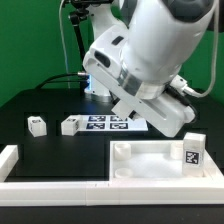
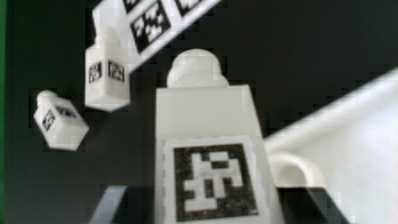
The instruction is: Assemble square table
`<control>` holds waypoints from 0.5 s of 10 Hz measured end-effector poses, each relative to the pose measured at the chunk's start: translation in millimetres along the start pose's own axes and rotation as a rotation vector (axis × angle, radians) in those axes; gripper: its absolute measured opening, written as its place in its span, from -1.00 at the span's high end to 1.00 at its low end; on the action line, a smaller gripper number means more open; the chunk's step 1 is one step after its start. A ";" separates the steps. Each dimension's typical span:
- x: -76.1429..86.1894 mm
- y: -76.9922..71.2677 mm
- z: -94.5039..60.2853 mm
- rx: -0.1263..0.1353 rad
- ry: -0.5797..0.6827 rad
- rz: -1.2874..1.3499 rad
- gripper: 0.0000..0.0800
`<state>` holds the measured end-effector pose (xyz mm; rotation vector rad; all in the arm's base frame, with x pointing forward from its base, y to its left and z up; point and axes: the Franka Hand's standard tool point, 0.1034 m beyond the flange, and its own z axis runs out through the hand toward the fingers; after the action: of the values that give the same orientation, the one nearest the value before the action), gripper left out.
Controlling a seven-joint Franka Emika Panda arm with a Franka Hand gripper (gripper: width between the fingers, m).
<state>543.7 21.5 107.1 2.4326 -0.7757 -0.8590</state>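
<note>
**Item 1 — gripper** (image 2: 208, 202): the jaws are set narrow and clamped on the held leg (image 2: 210, 140). In the wrist view the dark fingers (image 2: 118, 206) press against both flanks of the block. In the exterior view the fingers are hidden behind the tilted white arm (image 1: 160, 50).

**Item 2 — held leg:** a white block with a black-white tag on the face toward the wrist camera. Its rounded end points away from the hand. In the exterior view it is held tilted in the hand, near the marker board. It is above the table, away from the square panel (image 1: 140, 165) on the exterior view's right.

**Item 3:** the first loose leg (image 1: 37, 125) and second loose leg (image 1: 70, 125) are both on the black table (image 1: 60, 145). They lie well apart from the hand, toward the exterior view's left. The second is just beside the marker board (image 1: 112, 122).

**Item 4:** a white border rail (image 1: 60, 190) runs along the table's near edge, in front of the panel.
</note>
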 end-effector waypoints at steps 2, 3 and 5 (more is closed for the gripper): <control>6.2 -1.8 -4.8 0.032 0.015 0.004 0.27; 5.9 -3.3 -4.7 0.032 0.019 0.002 0.27; 19.0 -10.8 -14.4 0.065 0.173 -0.005 0.27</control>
<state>569.6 20.6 103.1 2.5262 -0.7429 -0.6235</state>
